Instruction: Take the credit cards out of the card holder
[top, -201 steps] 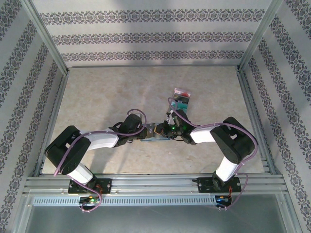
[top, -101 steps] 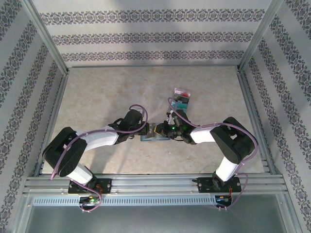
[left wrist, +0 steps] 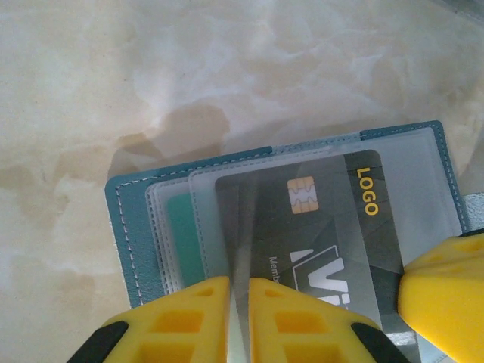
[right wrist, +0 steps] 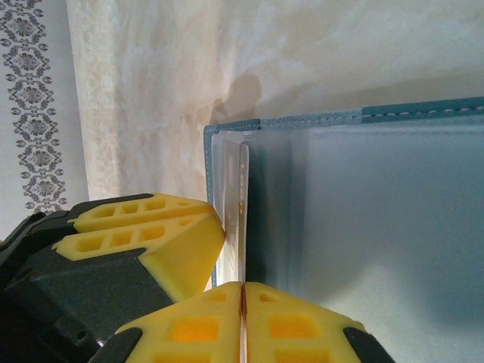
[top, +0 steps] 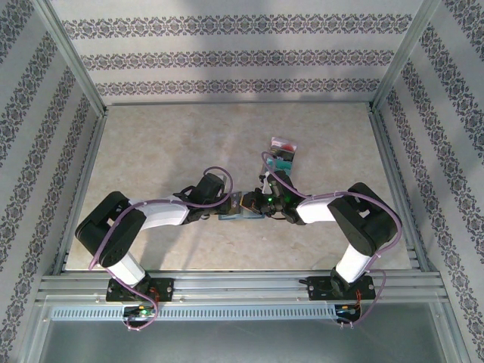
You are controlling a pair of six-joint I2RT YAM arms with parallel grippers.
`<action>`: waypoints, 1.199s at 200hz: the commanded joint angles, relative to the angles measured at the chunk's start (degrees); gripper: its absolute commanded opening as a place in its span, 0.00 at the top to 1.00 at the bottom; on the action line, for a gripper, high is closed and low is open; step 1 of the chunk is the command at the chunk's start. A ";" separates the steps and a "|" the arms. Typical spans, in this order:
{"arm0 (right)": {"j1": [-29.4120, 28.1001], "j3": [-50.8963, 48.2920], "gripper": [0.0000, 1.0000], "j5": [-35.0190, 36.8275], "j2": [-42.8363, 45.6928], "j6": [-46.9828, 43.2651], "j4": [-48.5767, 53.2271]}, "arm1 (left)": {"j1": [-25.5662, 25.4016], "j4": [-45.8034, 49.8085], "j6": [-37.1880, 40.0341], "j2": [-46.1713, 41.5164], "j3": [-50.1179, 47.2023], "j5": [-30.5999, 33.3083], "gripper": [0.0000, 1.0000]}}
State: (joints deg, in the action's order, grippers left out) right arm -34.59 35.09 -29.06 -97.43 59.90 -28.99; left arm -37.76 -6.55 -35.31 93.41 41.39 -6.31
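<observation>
The teal-blue card holder (left wrist: pixel 125 219) lies open on the table between the two arms (top: pixel 231 215). Its clear sleeves hold a dark credit card (left wrist: pixel 318 219) with a chip and a yellow logo, and a teal card (left wrist: pixel 185 234) behind it. My left gripper (left wrist: pixel 240 283) is shut on the edge of a clear sleeve of the holder. My right gripper (right wrist: pixel 241 286) is shut on the dark card, seen edge-on (right wrist: pixel 243 197) against the holder's blue-grey inside (right wrist: pixel 378 227). The two grippers nearly touch (top: pixel 242 204).
Two loose cards, a red one (top: pixel 284 143) and a teal one (top: pixel 280 160), lie on the table just beyond the right wrist. Metal rails and patterned walls frame the marble-look tabletop (top: pixel 166 144), with free room to the left and at the back.
The left arm's elbow shifted and its wrist edged right toward the holder, jaws narrowing on the sleeve. The right arm and the holder stayed where they were.
</observation>
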 commanded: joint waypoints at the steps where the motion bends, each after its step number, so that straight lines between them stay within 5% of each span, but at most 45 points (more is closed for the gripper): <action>1: 0.41 0.58 0.86 -1.22 1.20 -0.88 -1.73 | 0.23 0.34 0.32 0.99 -0.28 -0.96 0.87; 137: -1.78 2.09 0.79 -1.62 -2.15 -1.04 -4.54 | 0.23 -0.57 -0.64 0.99 -0.84 -1.43 0.87; 200: -0.40 -0.01 0.95 -0.91 0.93 -1.59 -4.24 | 0.23 0.56 -0.81 0.11 -1.17 0.47 0.85; 240: 0.87 -1.16 0.97 0.29 3.24 -2.89 -0.77 | 0.23 1.18 -0.64 -0.25 -1.31 1.32 0.85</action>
State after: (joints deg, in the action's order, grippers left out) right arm -34.59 34.79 -29.43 -96.77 59.27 -30.22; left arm -37.76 -6.70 -35.59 93.67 41.25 -6.11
